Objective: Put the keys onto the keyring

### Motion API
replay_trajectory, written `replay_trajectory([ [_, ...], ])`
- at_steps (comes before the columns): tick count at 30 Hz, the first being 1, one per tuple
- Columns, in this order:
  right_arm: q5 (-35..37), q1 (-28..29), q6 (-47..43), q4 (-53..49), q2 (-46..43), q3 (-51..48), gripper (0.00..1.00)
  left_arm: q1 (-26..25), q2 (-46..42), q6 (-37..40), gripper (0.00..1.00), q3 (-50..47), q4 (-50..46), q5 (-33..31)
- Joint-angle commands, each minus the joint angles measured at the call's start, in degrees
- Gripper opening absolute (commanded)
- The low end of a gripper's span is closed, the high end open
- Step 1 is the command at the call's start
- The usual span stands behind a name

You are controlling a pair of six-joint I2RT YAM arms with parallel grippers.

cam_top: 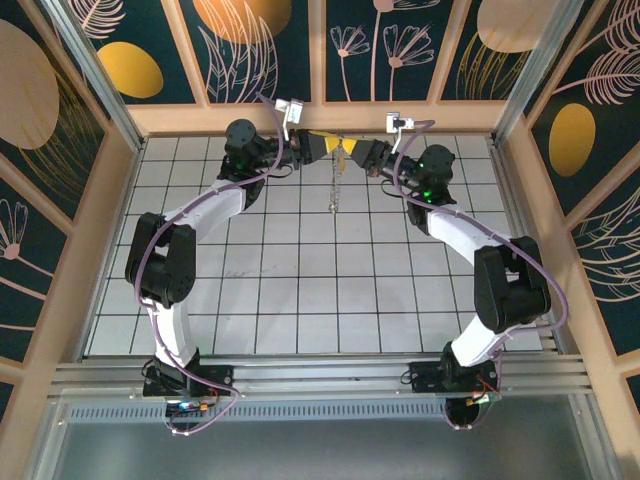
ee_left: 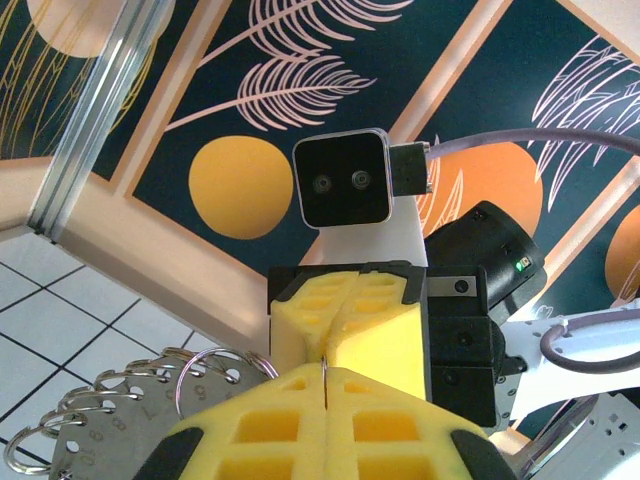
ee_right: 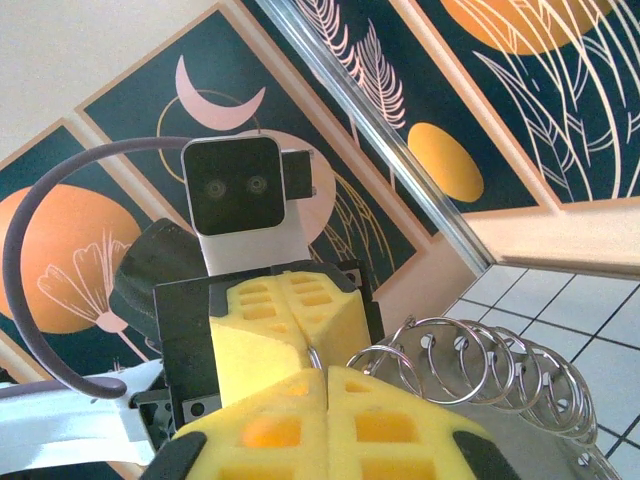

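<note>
I see left gripper [cam_top: 324,143] and right gripper [cam_top: 354,150] tip to tip, both clamped on the keyring [cam_top: 335,186], which dangles above tiles [cam_top: 300,285].

Thin silvery keyring [cam_top: 336,182], long and narrow, mid-air at far centre.

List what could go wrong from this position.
1. The left claw and right claw are shut tip to tip on one thin ring of the keyring; an uneven pull may bend it or slip it free.
2. The rest hangs loose above the table; a slip would likely drop the whole bunch.
3. The metal tags dangle and may swing or snag.
</note>
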Motion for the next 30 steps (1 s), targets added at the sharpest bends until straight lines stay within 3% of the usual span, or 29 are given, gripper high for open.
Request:
replay_trajectory([
  [1, -2.33, 0.06, -0.07, 0.78, 1.21, 0.41, 0.13, -0.49, -0.59, -0.69, 0.0, 0.19, 4.46, -0.44],
  [8, -1.34, 0.62, 0.27, 1.49, 1.08, -0.93, 0.15, -0.51, -0.93, -0.88, 0.0, 0.09, 4.58, -0.39],
  [12, -0.81, 0.78, -0.06, 1.23, 0.82, -1.21, 0.0, -0.51, -0.99, -1.01, 0.0, 0.01, 4.65, -0.43],
  [23, -3.33, -0.25, -0.17, 2.67, 2.01, -0.07, 0.0, -0.5, -0.56, -1.26, 0.0, 0.36, 3.89, -0.53],
  [27, -7.0, -1.67, -1.02, 2.7, 3.24, 1.2, 0.0, -0.51, -0.25, -0.35, 0.13, 1.0, 2.29, -0.63],
  [30, -9.81, -2.92, -0.97, 3.03, 4.05, 1.99, 0.0, -0.42, -0.07, 1.01, 0.16, 1.86, 0.27, -0.61],
])
